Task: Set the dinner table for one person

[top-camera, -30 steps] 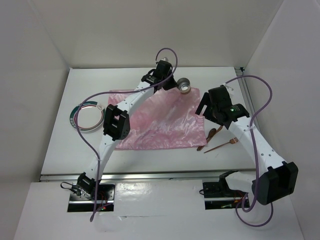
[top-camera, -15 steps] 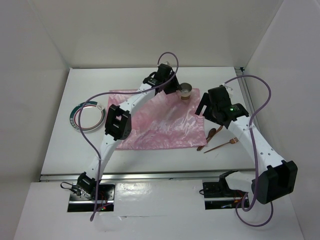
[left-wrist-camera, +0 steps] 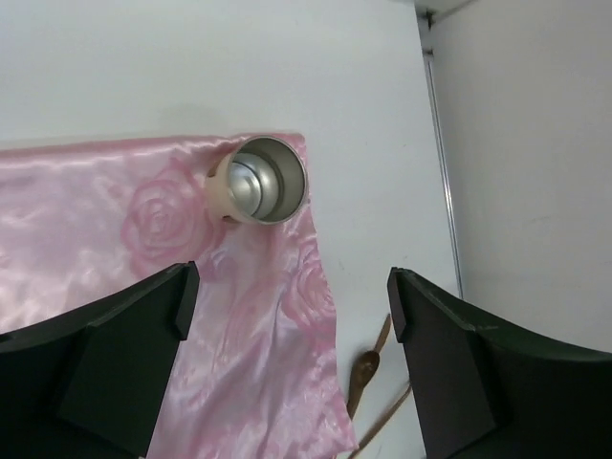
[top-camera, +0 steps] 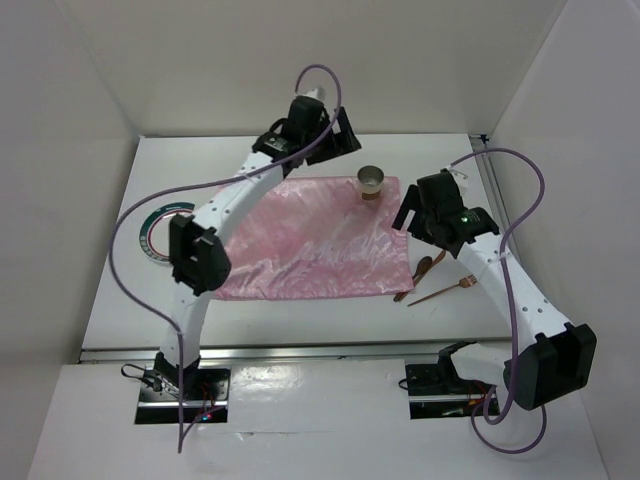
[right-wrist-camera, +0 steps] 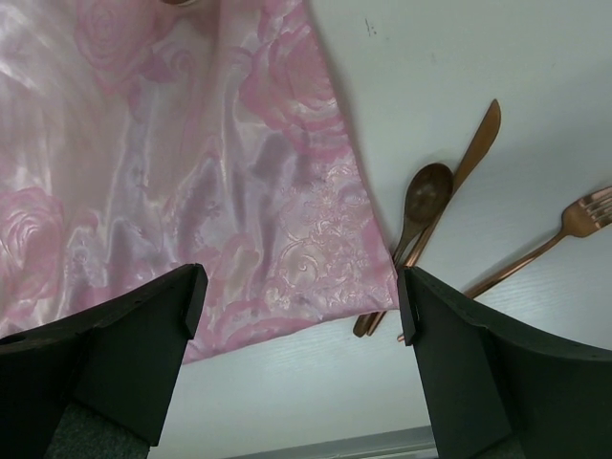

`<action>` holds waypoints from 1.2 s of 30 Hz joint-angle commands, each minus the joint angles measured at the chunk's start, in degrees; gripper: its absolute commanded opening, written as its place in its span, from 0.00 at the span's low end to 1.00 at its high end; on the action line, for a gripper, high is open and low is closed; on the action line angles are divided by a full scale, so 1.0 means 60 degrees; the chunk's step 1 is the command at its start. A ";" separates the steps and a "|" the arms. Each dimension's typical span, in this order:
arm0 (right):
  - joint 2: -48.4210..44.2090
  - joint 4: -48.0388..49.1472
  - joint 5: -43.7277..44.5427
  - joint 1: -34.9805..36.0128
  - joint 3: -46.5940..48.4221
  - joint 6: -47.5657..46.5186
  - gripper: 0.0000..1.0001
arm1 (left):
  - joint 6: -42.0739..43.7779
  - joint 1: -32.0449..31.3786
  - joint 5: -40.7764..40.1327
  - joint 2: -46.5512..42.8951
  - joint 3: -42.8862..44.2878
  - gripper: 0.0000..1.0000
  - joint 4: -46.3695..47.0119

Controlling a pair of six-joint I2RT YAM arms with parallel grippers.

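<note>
Top view. The white tabletop (top-camera: 180, 160) lies at 12 o'clock from the two arm bases and carries everything. A shiny pink cloth (top-camera: 310, 240) with a rose pattern lies spread at its middle. A metal cup (top-camera: 371, 181) stands upright, mouth up, on the cloth's 1 o'clock corner. At 9 o'clock of the cloth lies a round plate (top-camera: 142, 235) with a dark rim, partly hidden by the left arm. At 4 o'clock of the cloth, on bare tabletop, lie a copper spoon (top-camera: 425, 268) and a fork (top-camera: 450, 290).

Left wrist view. The left fingers (left-wrist-camera: 105, 363) are spread wide and hold nothing. They are above the cup (left-wrist-camera: 258, 180) and apart from it.

Right wrist view. The right fingers (right-wrist-camera: 124, 354) are likewise spread and empty, above the cloth's 4 o'clock corner. The spoon (right-wrist-camera: 426, 196) lies across a knife (right-wrist-camera: 473, 153), and their handle ends reach that corner. The fork (right-wrist-camera: 564, 229) lies apart from them at 3 o'clock.
</note>
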 commanded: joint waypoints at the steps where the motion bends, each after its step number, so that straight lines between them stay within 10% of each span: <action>1: -0.0311 0.0047 0.0568 -0.0143 0.0519 -0.0318 0.94 | 0.0472 0.0158 -0.1558 -0.2414 -0.1243 1.00 -0.0331; 5: -0.0311 0.0295 0.0482 -0.0144 0.0607 -0.0597 0.94 | -0.0655 0.1589 -0.3790 -0.3936 -0.4239 1.00 -0.2308; 15: -0.0063 0.0897 -0.0806 -0.0334 -0.0008 -0.0480 0.94 | -0.1608 0.7054 -0.0807 -0.8989 -1.2069 0.91 -0.1096; 23: 0.0143 0.1204 -0.1130 -0.0334 0.0167 -0.0392 0.94 | -0.1521 0.9864 0.1787 -0.8414 -1.3698 0.94 -0.0379; 36: -0.0047 0.0999 -0.0940 -0.0334 0.0168 -0.0392 0.94 | -0.1932 1.0177 0.1805 -0.7078 -1.4270 0.90 0.1203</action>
